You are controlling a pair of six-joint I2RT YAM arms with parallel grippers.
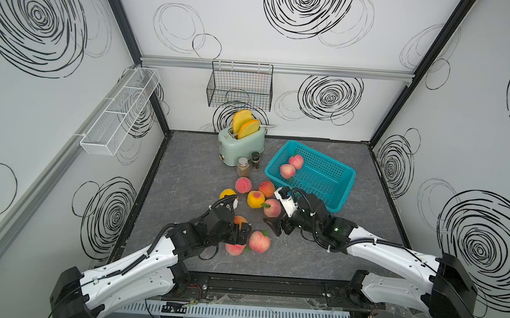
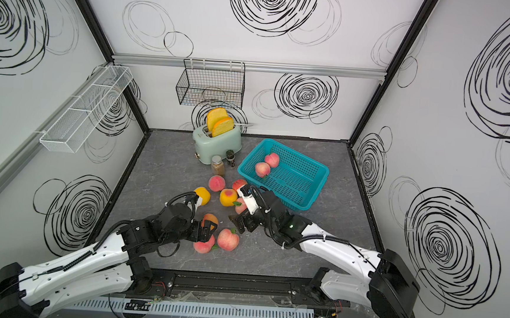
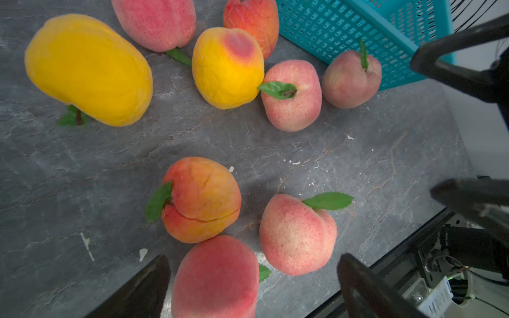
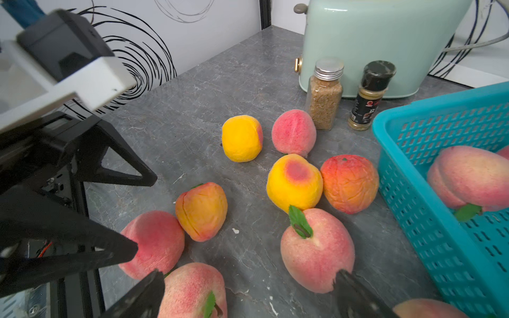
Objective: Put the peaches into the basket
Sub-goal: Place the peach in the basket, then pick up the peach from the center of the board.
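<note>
Two peaches (image 1: 296, 161) lie side by side in the teal basket (image 1: 324, 156), at its end nearest the mint toaster (image 1: 240, 148). The basket stands on the grey surface (image 1: 185, 176), to the right of two spice jars (image 1: 243, 167).

Nine more peaches are loose on the surface, nearer the arms than the jars. The left wrist view shows them all: a plain yellow one (image 3: 88, 68), a yellow one with a red blush (image 3: 228, 66), an orange-red one (image 3: 250, 24), an orange one (image 3: 201, 198) and five pink ones. One of the pink ones (image 3: 351, 79) lies just beside the basket's outer wall.

The left jaws stand wide apart and grip nothing. A pink-red peach (image 3: 217, 275) sits between them, close to one finger (image 3: 148, 289).

The right jaws are also spread wide and empty, over bare surface. A leafed pink peach (image 4: 316, 247) is just beside one finger (image 4: 358, 300), and another (image 4: 192, 289) is beside the other finger (image 4: 143, 297).
</note>
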